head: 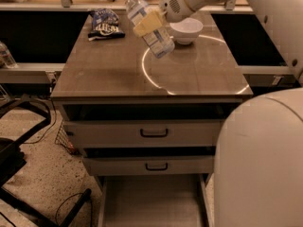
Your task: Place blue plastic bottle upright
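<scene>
Tilting over the smooth brown bench point(104, 67), the ribbed, clear blue plastic bottle point(159, 42) is pinched by the pincer point(148, 22).

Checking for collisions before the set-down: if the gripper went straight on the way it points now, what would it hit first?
The gripper, shut on the tilted blue plastic bottle, points left and slightly down. Likely first: the table top just in front of the snack bag; depth is unclear.

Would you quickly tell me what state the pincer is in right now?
The pincer is shut on the blue plastic bottle, holding it tilted over the table, beside the white bowl.
</scene>
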### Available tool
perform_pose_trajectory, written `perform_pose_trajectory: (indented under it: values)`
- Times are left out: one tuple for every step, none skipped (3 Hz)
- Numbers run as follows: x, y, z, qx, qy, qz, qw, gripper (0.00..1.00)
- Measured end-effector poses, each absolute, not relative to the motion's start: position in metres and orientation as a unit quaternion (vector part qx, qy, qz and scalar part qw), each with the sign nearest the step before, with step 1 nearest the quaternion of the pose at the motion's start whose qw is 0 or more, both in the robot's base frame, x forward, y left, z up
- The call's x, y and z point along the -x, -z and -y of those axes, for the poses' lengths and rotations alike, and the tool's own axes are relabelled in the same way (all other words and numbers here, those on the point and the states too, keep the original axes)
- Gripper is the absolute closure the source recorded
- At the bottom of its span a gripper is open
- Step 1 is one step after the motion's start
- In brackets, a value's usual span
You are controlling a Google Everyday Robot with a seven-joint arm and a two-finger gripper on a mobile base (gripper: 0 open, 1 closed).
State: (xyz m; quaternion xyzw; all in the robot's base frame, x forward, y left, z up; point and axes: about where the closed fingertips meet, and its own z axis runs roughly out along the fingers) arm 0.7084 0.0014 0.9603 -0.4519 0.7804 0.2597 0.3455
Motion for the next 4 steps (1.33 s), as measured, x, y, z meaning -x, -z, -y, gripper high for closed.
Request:
perform_pose_trajectory:
  values:
    - [-0.71, -0.947, 0.001, 0.445, -0.292, -0.759, 0.374, 1.0]
    - [-0.711, -0.936, 0.004, 0.428, -0.331, -0.735, 0.409, 1.0]
    - [-0.72, -0.936, 0.003, 0.419, -0.37, -0.692, 0.457, 1.0]
    - [-0.73, -0.933, -0.009, 0.427, -0.397, -0.657, 0.478, 1.0]
